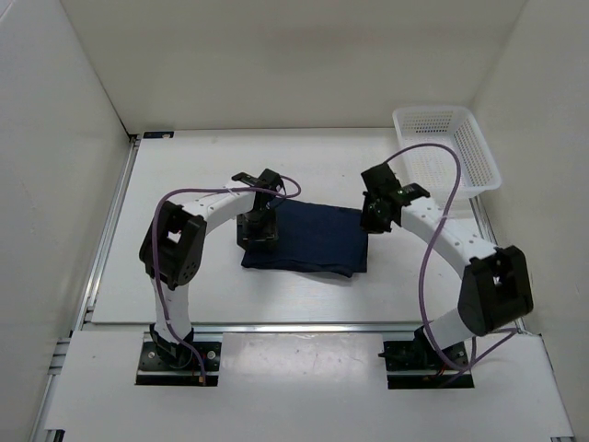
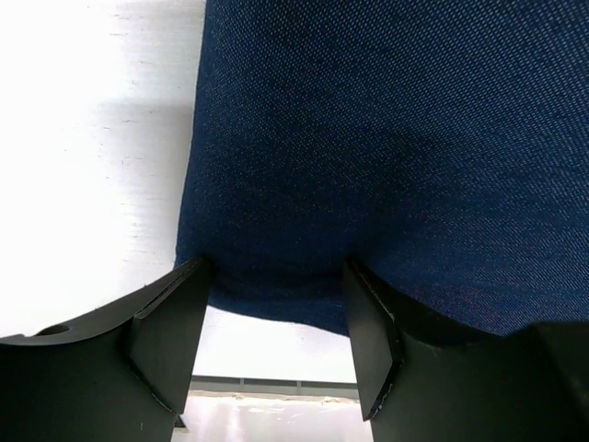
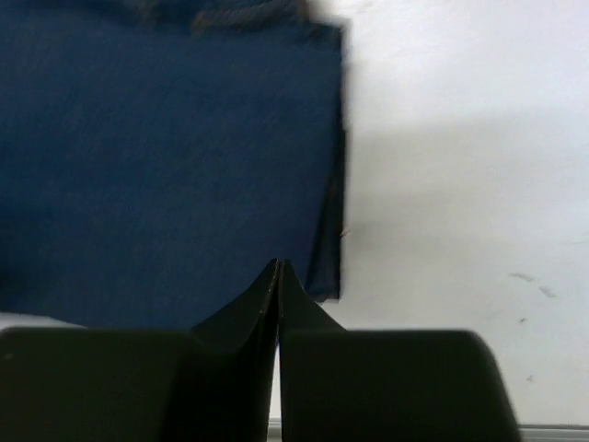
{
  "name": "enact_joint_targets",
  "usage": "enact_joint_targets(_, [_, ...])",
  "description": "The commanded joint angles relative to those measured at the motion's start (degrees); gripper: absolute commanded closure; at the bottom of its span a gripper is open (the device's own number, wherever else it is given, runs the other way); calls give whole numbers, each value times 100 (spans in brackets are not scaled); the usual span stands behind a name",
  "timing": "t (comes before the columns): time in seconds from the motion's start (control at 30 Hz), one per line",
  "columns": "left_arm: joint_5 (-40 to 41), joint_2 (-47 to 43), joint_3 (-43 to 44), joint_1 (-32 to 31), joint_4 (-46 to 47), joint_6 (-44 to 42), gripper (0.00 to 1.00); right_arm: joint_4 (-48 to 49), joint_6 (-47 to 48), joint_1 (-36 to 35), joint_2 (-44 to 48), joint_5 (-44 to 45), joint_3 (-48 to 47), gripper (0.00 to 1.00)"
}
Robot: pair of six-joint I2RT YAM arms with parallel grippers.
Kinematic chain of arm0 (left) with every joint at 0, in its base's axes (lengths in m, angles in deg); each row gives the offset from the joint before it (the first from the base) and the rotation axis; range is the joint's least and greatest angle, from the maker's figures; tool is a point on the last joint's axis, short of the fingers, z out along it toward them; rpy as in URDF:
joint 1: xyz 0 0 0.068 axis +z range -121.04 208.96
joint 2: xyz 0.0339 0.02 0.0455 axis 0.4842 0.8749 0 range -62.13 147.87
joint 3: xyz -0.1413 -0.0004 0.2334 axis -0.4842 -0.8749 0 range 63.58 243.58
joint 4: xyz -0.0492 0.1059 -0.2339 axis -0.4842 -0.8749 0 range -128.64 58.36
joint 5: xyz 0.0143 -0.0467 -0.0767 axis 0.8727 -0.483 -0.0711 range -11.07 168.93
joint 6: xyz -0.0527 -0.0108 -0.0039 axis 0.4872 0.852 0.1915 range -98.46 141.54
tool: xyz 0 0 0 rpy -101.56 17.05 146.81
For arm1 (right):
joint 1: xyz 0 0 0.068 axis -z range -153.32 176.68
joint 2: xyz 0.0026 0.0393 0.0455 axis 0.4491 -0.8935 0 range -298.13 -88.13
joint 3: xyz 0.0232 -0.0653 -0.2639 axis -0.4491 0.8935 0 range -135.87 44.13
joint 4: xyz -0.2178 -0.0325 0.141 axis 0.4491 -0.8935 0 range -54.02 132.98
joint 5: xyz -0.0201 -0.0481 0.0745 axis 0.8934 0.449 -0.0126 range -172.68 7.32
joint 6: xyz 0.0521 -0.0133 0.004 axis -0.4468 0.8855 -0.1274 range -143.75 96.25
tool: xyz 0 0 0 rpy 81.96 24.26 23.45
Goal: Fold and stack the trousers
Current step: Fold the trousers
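The trousers (image 1: 308, 238) lie folded into a flat dark navy rectangle in the middle of the white table. My left gripper (image 1: 258, 226) hovers at their left end. In the left wrist view it (image 2: 276, 276) stands open, its black fingers spread over the cloth's edge (image 2: 386, 138) with nothing pinched between them. My right gripper (image 1: 375, 219) is at the fold's right end. In the right wrist view its tips (image 3: 278, 267) are pressed together over the corner of the denim (image 3: 166, 166), with no cloth caught between them.
A white plastic mesh basket (image 1: 446, 147) stands at the back right corner of the table (image 1: 184, 276). White walls close in the left, back and right sides. A metal rail runs along the table's near edge.
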Motion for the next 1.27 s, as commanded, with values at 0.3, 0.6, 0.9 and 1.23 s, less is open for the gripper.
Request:
enact_joint_targets(0.3, [113,-240,-259,-25,238,-47,30,802,-526,-747,-677,-588,1120,100])
enact_joint_targets(0.6, [771,-1084,645,-25,-718,-292,20,-707,-272,-878,727,255,-599,85])
enact_joint_targets(0.9, [1422,-2217,2798,168,-1440,-671,8,-2123,-34,-764,1738,2115,-2185,0])
enact_joint_targets(1.23, [2266,-4291,1827,564,-889,-249,4,-2651,-297,-764,2811,3006,-1659,0])
